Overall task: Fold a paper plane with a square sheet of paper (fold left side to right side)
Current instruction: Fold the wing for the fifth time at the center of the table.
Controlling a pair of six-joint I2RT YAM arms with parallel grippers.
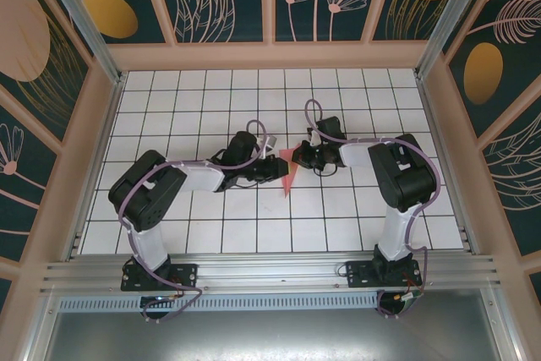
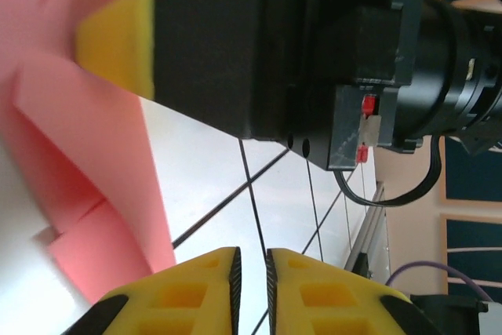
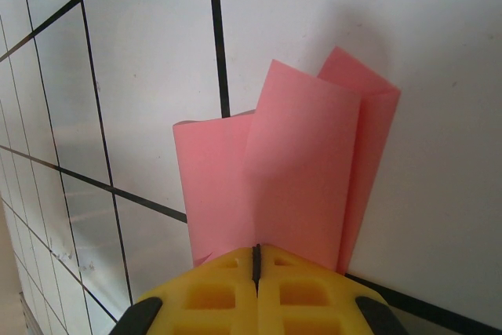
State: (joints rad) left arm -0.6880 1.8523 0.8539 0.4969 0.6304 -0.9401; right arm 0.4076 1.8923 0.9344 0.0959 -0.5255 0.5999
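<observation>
The right hand (image 3: pixel 256 260) has its yellow fingers pressed together on one edge of the pink paper (image 3: pixel 298 170). The paper spreads out ahead of them in several folded layers over the white tiled table (image 3: pixel 439 52); I cannot tell if it touches the tiles. The left hand (image 2: pixel 251 268) keeps its fingers only a little apart, with nothing between them, and the paper is just beside it. Seen from above, both hands meet near the middle of the table, with the paper between them as a narrow pointed strip.
</observation>
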